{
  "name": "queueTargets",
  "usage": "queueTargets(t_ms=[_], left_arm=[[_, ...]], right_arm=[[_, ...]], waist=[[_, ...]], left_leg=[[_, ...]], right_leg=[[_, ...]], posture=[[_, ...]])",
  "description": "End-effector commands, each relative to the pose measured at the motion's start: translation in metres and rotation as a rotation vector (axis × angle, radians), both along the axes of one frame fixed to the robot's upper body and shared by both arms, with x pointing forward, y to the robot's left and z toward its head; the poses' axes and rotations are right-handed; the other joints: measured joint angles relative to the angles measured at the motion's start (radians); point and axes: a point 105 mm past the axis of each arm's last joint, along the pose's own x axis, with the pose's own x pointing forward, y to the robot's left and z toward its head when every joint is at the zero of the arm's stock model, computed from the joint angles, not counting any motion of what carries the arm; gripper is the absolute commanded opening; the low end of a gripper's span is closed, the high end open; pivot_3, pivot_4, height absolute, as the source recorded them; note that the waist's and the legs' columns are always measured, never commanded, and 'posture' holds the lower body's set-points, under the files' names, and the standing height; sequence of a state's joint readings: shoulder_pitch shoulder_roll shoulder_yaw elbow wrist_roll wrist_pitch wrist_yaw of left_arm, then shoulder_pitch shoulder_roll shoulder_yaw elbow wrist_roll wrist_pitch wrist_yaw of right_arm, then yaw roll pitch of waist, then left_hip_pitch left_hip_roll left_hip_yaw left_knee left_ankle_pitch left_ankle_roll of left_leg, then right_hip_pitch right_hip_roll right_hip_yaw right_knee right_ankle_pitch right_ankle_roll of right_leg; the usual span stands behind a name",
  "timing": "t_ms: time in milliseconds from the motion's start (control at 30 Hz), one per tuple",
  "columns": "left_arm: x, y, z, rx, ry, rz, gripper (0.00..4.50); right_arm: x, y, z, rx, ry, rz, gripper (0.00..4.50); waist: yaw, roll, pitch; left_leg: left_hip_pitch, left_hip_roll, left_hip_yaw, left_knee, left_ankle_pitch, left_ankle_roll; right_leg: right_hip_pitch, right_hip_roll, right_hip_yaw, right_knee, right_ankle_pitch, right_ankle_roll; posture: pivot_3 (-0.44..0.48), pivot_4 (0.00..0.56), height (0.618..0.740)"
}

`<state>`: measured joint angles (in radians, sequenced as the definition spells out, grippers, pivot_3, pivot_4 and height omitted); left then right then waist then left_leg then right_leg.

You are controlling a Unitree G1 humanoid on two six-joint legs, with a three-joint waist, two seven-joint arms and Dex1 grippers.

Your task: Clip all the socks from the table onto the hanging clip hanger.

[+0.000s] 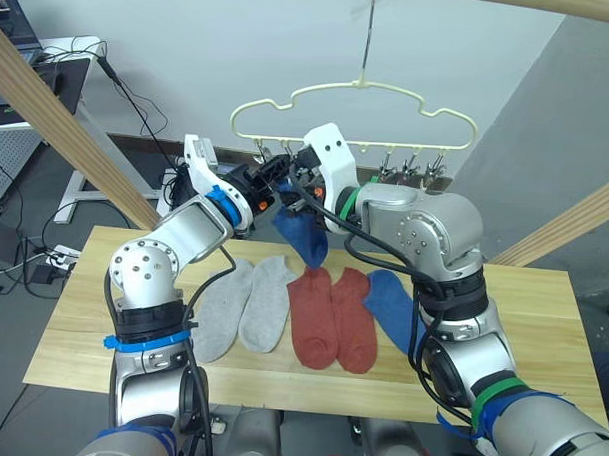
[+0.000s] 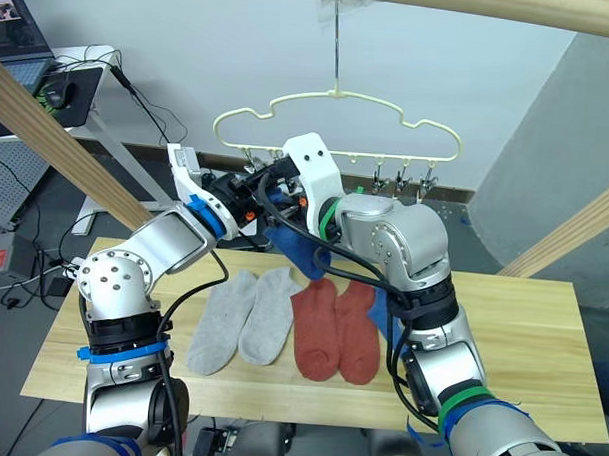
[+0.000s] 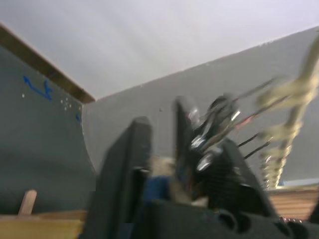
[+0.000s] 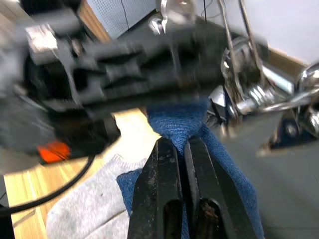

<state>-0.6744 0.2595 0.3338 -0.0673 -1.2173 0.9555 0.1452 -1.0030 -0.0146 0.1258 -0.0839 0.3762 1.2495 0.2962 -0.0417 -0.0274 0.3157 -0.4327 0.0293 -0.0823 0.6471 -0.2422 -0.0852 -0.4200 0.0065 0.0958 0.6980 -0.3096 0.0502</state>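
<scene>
The pale-yellow clip hanger (image 1: pixel 357 86) hangs above the table's far edge, with a row of metal clips (image 1: pixel 407 172) under it. My right gripper (image 4: pixel 180 144) is shut on a blue sock (image 1: pixel 306 236), holding it up just below the left clips. My left gripper (image 1: pixel 271 175) is right beside it at one clip (image 4: pixel 239 79). On the wooden table (image 1: pixel 541 326) lie two grey socks (image 1: pixel 244 304), two rust-red socks (image 1: pixel 331 314) and another blue sock (image 1: pixel 392 306), partly hidden behind my right arm.
A thick wooden pole (image 1: pixel 552 5) carries the hanger's hook. Slanted wooden beams stand at the left (image 1: pixel 58 129) and the right (image 1: pixel 575 227) of the table. Behind the table on the left is a desk (image 1: pixel 50 69) with cables.
</scene>
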Motion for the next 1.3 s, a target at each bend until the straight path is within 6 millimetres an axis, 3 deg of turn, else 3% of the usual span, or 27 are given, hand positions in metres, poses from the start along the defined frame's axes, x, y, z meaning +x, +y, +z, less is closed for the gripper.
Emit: queueTargets(t_ms=[33,100,233,367,633,867,1300], left_arm=[[-0.003,-0.001,0.015,0.008,-0.06,-0.006,2.95],[-0.004,0.0,0.015,0.012,-0.065,-0.005,3.5],[-0.006,0.001,0.016,0.021,-0.076,-0.013,3.53],[-0.011,0.003,0.019,0.059,-0.103,-0.009,3.53],[-0.026,0.004,0.008,0.233,-0.152,-0.011,3.53],[-0.034,0.026,-0.008,0.402,-0.198,0.09,3.53],[-0.052,0.047,-0.032,0.575,-0.262,0.208,3.53]], right_arm=[[-0.008,0.005,0.018,0.046,-0.057,0.035,0.0],[-0.008,0.004,0.016,0.042,-0.05,0.035,0.24],[-0.009,0.002,0.012,0.031,-0.041,0.036,1.26],[-0.009,0.0,0.007,0.015,-0.041,0.031,2.71],[-0.012,-0.015,-0.001,0.001,-0.038,0.019,2.71],[-0.018,-0.05,-0.017,0.008,-0.048,-0.02,2.71],[-0.034,-0.121,-0.05,0.055,-0.17,-0.198,2.71]], waist=[[0.0,0.0,0.0],[0.0,0.0,0.0],[0.0,0.0,0.0],[0.0,0.0,0.0],[0.003,0.0,0.0],[0.012,-0.001,-0.003],[0.015,-0.007,-0.022]], left_leg=[[0.0,0.0,0.0,0.0,0.0,0.0],[0.0,0.0,0.0,0.0,0.0,0.0],[0.0,0.0,0.0,0.0,0.0,0.0],[0.0,0.0,0.0,0.0,0.0,0.0],[0.0,0.0,0.0,0.0,0.0,0.0],[0.0,0.0,0.0,0.0,0.001,-0.001],[0.0,-0.001,0.0,-0.001,0.004,-0.002]], right_leg=[[0.0,0.0,0.0,0.0,0.0,0.0],[0.0,0.0,0.0,0.0,0.0,0.0],[0.0,0.0,0.0,0.0,0.0,0.0],[0.0,0.0,0.0,0.0,0.0,0.0],[0.0,0.0,0.0,0.0,0.0,0.0],[0.0,0.0,0.0,0.0,0.0,0.0],[0.0,0.0,0.0,0.001,0.001,-0.002]], posture=[[0.015,0.305,0.74],[0.015,0.305,0.74],[0.022,0.302,0.74],[0.032,0.295,0.74],[0.061,0.275,0.74],[0.079,0.245,0.74],[0.083,0.186,0.74]])
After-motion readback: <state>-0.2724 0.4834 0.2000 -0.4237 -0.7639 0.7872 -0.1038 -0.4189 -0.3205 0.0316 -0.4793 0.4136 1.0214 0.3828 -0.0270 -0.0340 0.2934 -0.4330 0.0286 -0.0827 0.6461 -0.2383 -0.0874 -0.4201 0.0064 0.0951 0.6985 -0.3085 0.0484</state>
